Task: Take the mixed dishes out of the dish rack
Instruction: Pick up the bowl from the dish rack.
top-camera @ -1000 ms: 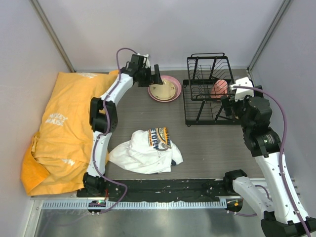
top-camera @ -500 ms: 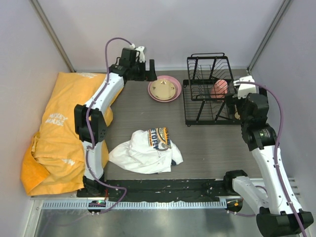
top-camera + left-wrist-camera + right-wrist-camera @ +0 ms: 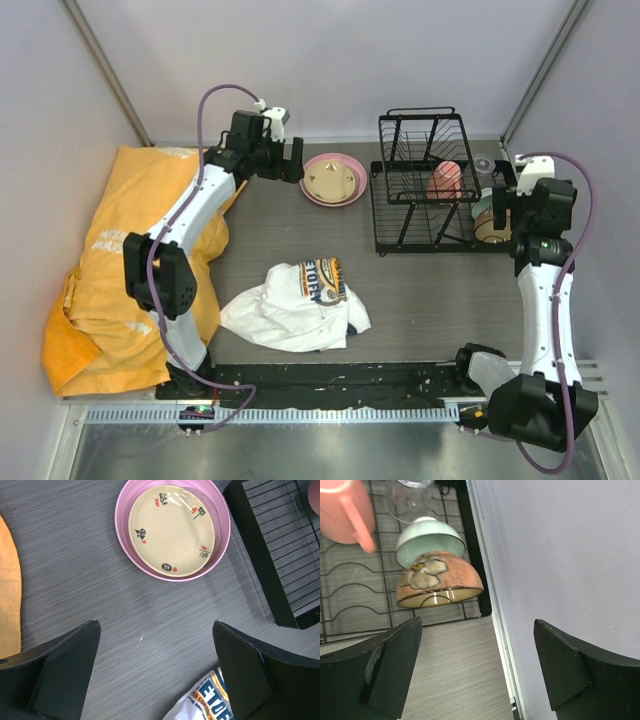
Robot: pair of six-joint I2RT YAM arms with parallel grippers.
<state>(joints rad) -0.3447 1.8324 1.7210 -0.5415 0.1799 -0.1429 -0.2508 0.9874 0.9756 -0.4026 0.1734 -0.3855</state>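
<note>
A: Where do the dishes sit?
B: Mostly in the dish rack [image 3: 425, 185] at far right — its right end holds the tan bowl [image 3: 439, 580].
A: Which arm is nearer?
B: The right gripper [image 3: 470, 667] — jaws spread, empty, bowl just ahead; left gripper [image 3: 155, 672] also spread.

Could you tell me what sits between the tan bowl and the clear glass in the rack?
The mint bowl sits between the tan bowl and the glass, as the right wrist view shows.

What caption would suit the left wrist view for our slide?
Open left gripper above the table, cream patterned plate stacked in the pink plate beside the dish rack.
</note>
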